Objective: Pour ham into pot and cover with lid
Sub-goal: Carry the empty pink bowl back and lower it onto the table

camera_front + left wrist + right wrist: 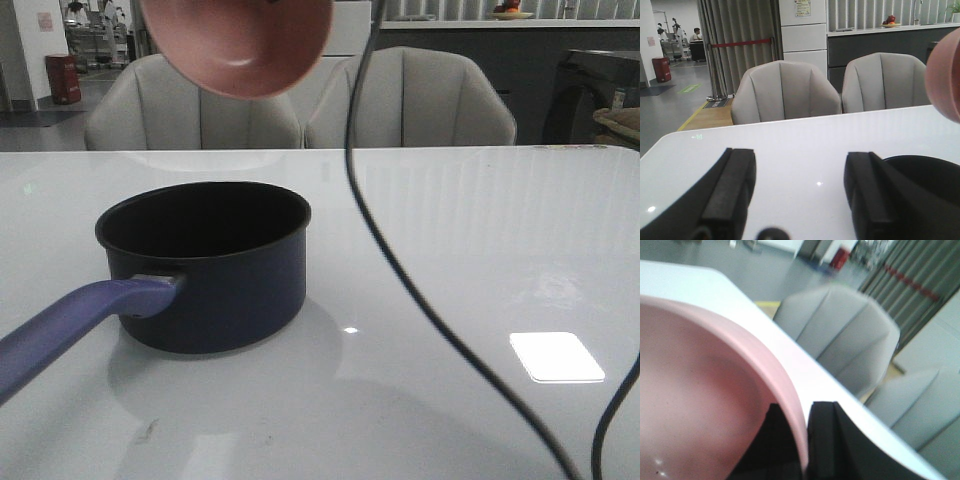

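The pot (pixel 205 265) stands toward the near left part of the tabletop (pixel 470 250), mouth up, its long handle (pixel 75 320) running out toward the near left corner. No ham shows in its black interior from the front view, though the angle hides the bottom; no lid is in view anywhere.

The left gripper (pixel 800 195) hovers well above the height of the pot rim, its fingers (pixel 735 185) spread wide with nothing between them.

Farther back, the pink bowl (pixel 240 42) hangs tilted above the pot's far rim, its hollow facing forward and looking empty. The right gripper (pixel 802 440) pinches the bowl's rim. No slices show in it, so the pour looks done; the lid comes next, and the free left arm seems the likelier one to fetch it.
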{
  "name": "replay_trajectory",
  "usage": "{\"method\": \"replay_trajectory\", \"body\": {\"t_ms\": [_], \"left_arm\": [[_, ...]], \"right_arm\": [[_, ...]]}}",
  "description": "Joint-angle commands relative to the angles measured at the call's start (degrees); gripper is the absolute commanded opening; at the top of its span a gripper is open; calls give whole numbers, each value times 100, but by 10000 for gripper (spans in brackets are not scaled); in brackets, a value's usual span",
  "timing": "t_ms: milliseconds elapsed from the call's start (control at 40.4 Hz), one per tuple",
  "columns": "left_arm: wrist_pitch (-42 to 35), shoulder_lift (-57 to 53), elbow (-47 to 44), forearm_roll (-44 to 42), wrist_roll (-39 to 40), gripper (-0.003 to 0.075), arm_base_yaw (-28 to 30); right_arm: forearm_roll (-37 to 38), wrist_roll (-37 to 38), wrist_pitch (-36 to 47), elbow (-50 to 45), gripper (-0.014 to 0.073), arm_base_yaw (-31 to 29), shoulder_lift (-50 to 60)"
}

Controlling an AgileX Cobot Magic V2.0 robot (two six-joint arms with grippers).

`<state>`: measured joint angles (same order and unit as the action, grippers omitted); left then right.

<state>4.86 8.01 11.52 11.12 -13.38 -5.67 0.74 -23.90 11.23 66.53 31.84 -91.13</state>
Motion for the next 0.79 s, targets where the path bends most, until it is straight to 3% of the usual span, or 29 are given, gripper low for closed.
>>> {"method": "replay_trajectory", "body": {"t_ms": [0, 347, 496, 768], "left_arm": [[-386, 49, 154, 11, 18, 428, -46], [-386, 49, 154, 11, 18, 428, -46], [-386, 49, 154, 11, 18, 428, -46], [-386, 49, 154, 11, 18, 428, -46]], "right_arm": [[159, 767, -459, 154, 138, -279, 530], [223, 2277, -2982, 154, 138, -1288, 934], [-204, 2294, -3725, 154, 138, -1705, 934], [-941, 2278, -4374, 77, 138, -2488, 934]]}}
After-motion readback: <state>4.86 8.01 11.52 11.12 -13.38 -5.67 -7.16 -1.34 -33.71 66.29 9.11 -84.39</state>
